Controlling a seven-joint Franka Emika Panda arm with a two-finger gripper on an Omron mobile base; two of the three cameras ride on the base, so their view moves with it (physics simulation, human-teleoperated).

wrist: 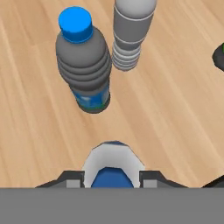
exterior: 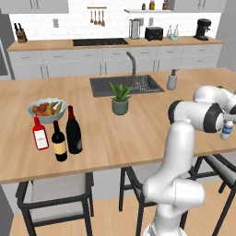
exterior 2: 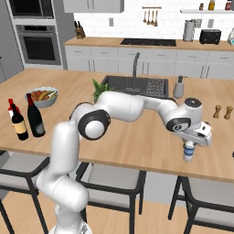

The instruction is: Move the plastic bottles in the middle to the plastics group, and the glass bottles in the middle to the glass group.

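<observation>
Wood table [exterior: 138, 133] spans the scene, sink [exterior: 125, 85] set in its far side. White arm [exterior: 177, 152] reaches out to the table's right front edge.

Tall near-black wine bottle [exterior: 73, 131], red neck top, stands upright at the table's left front. It is just beside the shorter dark bottle [exterior: 58, 142] with tan label and the red bottle [exterior: 40, 134] with white label, all three close together. Fruit bowl [exterior: 47, 109] sits just behind them. Potted plant [exterior: 120, 99] stands mid-table in front of the sink, soap dispenser [exterior: 172, 80] at the sink's right.

Small water bottle [wrist: 85, 65], blue cap and blue label, stands upright on the wood just beside the pale grey unlabelled bottle [wrist: 130, 35], near the right front edge and well apart from the wine bottle. Two brown pepper mills [exterior 2: 223, 112] stand farther back on that side.

Claw [exterior 2: 189, 143] hangs at the right front edge, right over a blue-label bottle in the base views. In the hand view its tips sit apart with a pale, blue-centred shape between them; cannot tell whether they clamp anything.
</observation>
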